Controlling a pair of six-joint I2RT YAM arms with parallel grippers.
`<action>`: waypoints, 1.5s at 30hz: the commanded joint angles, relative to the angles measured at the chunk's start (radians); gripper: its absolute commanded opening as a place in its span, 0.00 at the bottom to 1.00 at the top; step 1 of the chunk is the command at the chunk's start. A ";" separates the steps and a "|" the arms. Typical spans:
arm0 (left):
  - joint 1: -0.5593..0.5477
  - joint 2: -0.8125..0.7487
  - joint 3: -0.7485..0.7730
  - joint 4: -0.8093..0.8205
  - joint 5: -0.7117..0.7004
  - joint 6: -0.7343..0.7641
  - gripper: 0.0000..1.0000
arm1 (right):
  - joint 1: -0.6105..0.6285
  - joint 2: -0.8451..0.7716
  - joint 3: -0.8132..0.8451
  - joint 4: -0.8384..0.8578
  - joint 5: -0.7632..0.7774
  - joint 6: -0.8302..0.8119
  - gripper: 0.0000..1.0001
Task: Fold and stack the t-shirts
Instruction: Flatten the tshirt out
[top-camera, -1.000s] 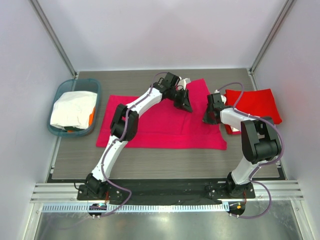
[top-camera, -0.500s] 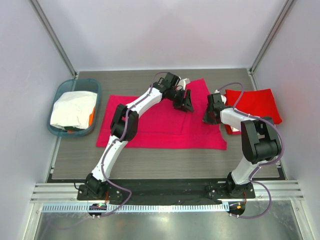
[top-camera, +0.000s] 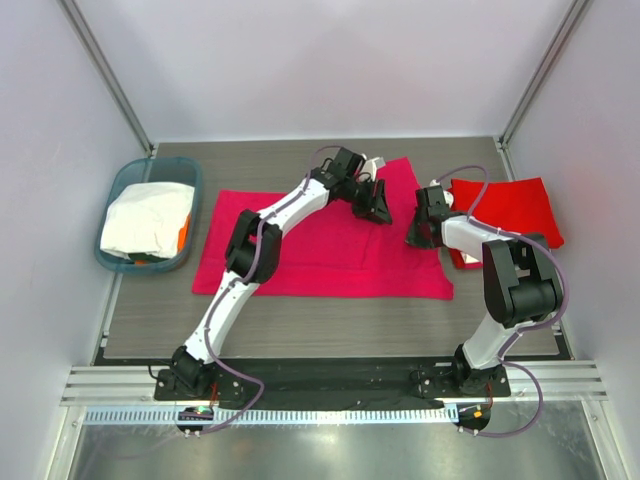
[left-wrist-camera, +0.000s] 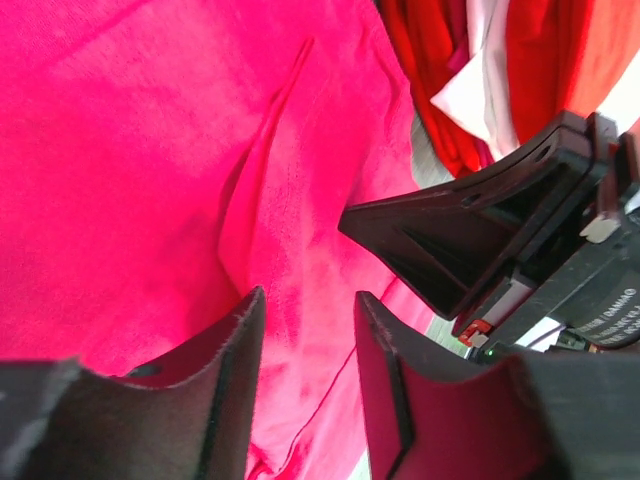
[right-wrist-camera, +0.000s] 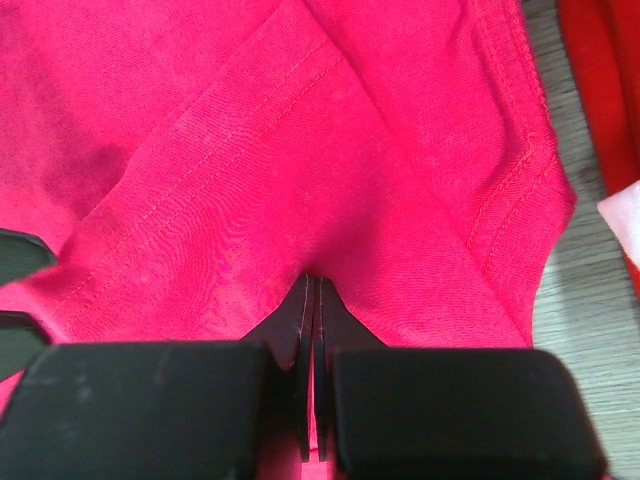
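Note:
A magenta-pink t-shirt (top-camera: 320, 240) lies spread across the middle of the table, with a fold at its back right corner. My left gripper (top-camera: 376, 204) hovers over that fold. Its fingers (left-wrist-camera: 240, 340) stand open with only pink cloth (left-wrist-camera: 150, 150) showing below the gap. My right gripper (top-camera: 417, 236) sits at the shirt's right edge, shut on a pinch of the pink cloth (right-wrist-camera: 300, 150), which puckers at the tips (right-wrist-camera: 313, 282). A folded red t-shirt (top-camera: 505, 210) lies at the back right. A white t-shirt (top-camera: 145, 220) lies in the basket.
A teal basket (top-camera: 113, 193) stands at the left edge of the table. The red shirt (left-wrist-camera: 440, 60) with white cloth at its edge lies just beyond the right gripper body (left-wrist-camera: 520, 230). Grey walls close in the back and both sides.
My left gripper has opened from nearly shut and shifted a little to the right over the fold. The right gripper has stayed where it was, shut.

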 joint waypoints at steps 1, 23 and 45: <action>-0.006 0.013 0.026 0.002 0.047 0.001 0.41 | -0.005 0.007 -0.025 -0.019 -0.013 0.001 0.01; -0.003 -0.102 -0.154 0.115 -0.056 -0.001 0.53 | -0.014 0.006 -0.036 -0.019 -0.027 -0.004 0.01; -0.022 -0.056 -0.103 0.057 0.072 0.022 0.21 | -0.027 0.012 -0.035 -0.019 -0.053 -0.005 0.01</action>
